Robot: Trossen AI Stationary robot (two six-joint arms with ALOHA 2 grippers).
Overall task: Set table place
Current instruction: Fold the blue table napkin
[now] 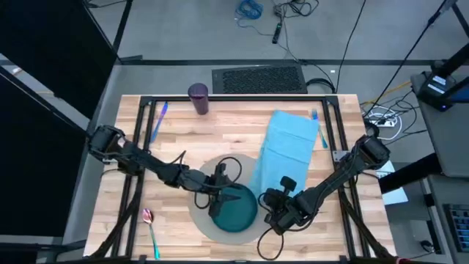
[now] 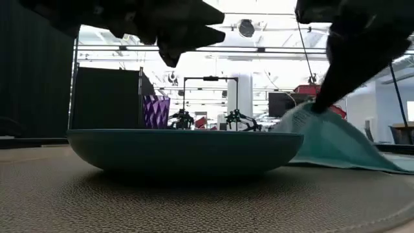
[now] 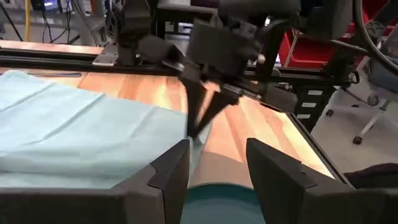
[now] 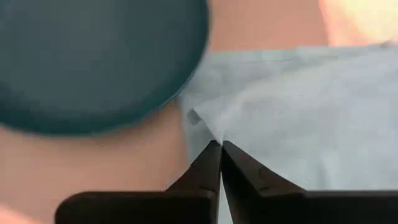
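The right gripper (image 4: pixel 220 144), jaws pinched on the napkin's (image 1: pixel 289 147) near corner, drags it beside the plate (image 1: pixel 236 209); the left gripper (image 3: pixel 214 168) hovers, jaws wide.

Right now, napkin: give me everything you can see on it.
The napkin is light blue, soft cloth, lying mostly flat on the table right of the plate. Its near corner is pinched and lifted by the right gripper, fingers shut on it; that end sits beside the plate, on the mat.
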